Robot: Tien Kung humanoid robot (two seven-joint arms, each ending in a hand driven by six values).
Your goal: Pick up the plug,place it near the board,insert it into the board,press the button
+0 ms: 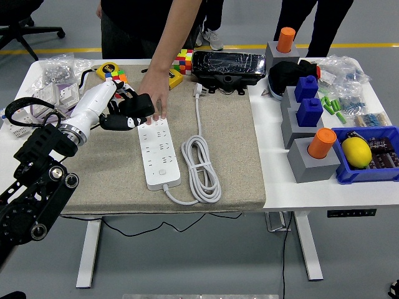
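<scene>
1. Left hand: black, five-fingered, on a white forearm entering from the left edge. It sits over the beige mat, just left of the far end of the power strip. Fingers are curled around the black plug. The right hand is out of view.
2. Plug: black, held above the mat. It is in the left hand's fingers.
3. Power strip: white, lying lengthwise on the mat, several sockets visible, a round button near its near end. Its white cable lies coiled just to the right and runs up to its own white plug.
4. Person's hand: reaches down from the far side, fingertips resting on the far end of the power strip, just beside the robot's left hand.
5. Writing: no brand or label is legible on the strip, plug or device at this resolution.
6. Left side of table: clear bags and white electrical parts; a yellow tape measure; a colour cube further right.
7. Right side of table: grey blocks carrying orange cylinders and blue pieces; a blue bin holding a lemon.
</scene>
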